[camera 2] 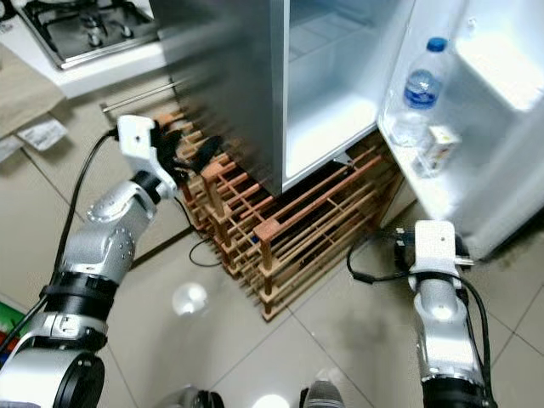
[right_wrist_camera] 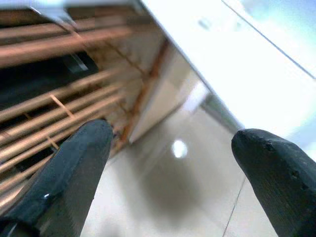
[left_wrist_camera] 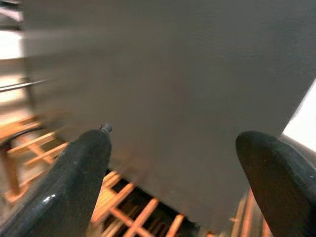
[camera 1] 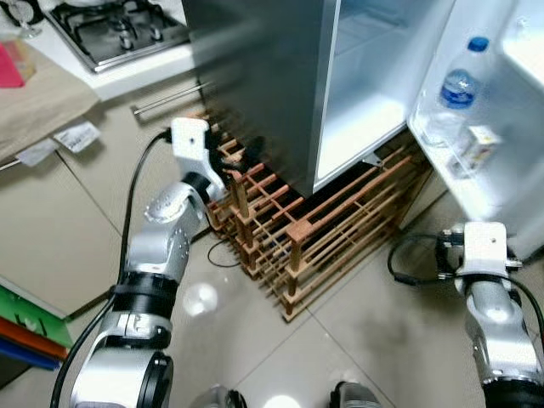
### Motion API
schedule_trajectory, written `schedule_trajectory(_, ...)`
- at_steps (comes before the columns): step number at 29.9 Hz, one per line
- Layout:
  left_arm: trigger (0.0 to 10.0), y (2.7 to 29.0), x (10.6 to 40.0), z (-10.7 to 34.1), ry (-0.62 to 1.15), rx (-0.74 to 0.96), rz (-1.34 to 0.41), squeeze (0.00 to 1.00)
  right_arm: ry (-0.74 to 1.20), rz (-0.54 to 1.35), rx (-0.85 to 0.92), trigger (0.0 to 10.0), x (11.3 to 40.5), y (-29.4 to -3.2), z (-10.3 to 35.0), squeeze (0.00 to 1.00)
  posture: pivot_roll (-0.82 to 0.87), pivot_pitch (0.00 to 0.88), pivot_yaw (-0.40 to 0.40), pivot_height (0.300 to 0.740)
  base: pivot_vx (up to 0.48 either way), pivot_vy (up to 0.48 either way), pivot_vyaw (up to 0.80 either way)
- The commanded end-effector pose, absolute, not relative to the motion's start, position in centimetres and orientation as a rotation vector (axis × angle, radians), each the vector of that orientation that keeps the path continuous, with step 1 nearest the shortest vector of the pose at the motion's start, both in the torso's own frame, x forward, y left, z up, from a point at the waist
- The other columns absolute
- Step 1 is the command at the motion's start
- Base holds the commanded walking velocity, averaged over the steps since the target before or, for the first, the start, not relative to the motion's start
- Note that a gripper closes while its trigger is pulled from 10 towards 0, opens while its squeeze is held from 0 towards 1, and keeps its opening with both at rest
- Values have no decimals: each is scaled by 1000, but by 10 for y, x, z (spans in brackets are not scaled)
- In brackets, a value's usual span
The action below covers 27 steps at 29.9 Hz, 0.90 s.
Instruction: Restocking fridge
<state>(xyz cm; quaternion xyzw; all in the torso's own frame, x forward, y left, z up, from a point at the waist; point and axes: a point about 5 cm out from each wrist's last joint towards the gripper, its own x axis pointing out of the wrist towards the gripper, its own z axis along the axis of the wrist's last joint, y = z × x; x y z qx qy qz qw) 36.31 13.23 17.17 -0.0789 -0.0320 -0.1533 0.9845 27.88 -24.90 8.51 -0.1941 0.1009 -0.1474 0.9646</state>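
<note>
The fridge (camera 1: 255,76) is a small unit with a grey steel side, standing on a wooden rack (camera 1: 323,229) on the tiled floor (camera 1: 357,340). Its door (camera 1: 510,127) is swung open; the white interior is lit. A clear water bottle (camera 1: 453,98) with a blue cap stands upright in the door shelf, just beside a small carton (camera 1: 480,146). The left gripper (left_wrist_camera: 173,163), fingers apart and holding nothing, faces the grey side above the rack. The right gripper (right_wrist_camera: 168,168), fingers apart and holding nothing, hangs low near the door's lower edge. A stove (camera 1: 119,30) sits in the surface (camera 1: 136,72) at upper left.
</note>
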Motion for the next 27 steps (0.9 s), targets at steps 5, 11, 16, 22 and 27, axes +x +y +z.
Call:
schedule_trajectory(5, 10000, 146, 355, 154, -40, -122, -144, 0, 13, -161, -265, 10000, 293, -210, 107, 0, -184, 61, 70, 723, 0, 0, 0)
schedule_trajectory(11, 10000, 150, 352, 154, -79, -150, -74, 0, -71, -15, -177, 10000, 303, -176, 120, 0, -181, 51, 61, 723, 0, 0, 488)
schedule_trajectory(16, 10000, 154, 347, 160, -122, -143, -31, 0, -148, 116, -92, 10000, 309, -144, 131, 0, -157, 43, 45, 723, 0, 326, 658)
schedule_trajectory(22, 10000, 148, 346, 157, -102, -89, -45, 0, -147, 148, -55, 10000, 315, -139, 132, 0, -141, 48, 39, 723, -46, 260, 605)
schedule_trajectory(27, 10000, 144, 348, 151, -69, -86, -69, 0, -150, 121, 4, 10000, 319, -147, 133, 0, -141, 47, 34, 723, 0, 0, 584)
